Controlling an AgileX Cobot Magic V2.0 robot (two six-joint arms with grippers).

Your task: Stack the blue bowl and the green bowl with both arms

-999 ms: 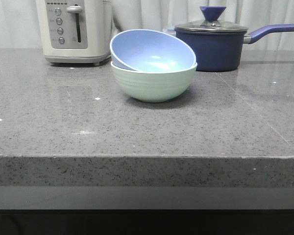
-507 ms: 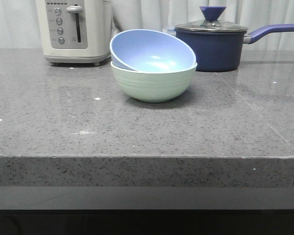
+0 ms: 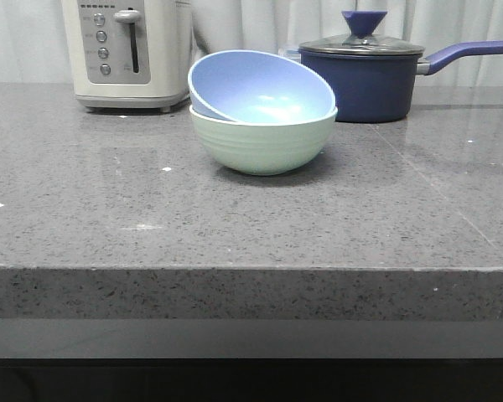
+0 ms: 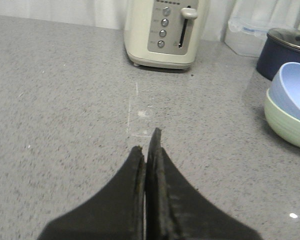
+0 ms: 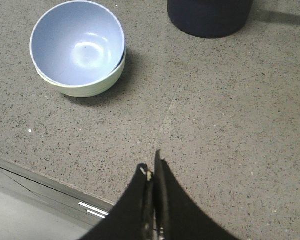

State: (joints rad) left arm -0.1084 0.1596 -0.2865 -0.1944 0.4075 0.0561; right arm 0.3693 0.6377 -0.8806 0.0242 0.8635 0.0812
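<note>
Front view: I see the blue bowl [image 3: 260, 88] nested tilted inside the green bowl [image 3: 262, 142] on the bench [image 3: 235, 226], just in front of the saucepan [image 3: 365, 75], with the toaster [image 3: 126, 52] to the saucepan's left.
Left wrist view: my left end effector [image 4: 147, 145] is closed and empty, well short of the bowls.
Right wrist view: my right end effector [image 5: 151, 167] is closed and empty, apart from the saucepan.
</note>
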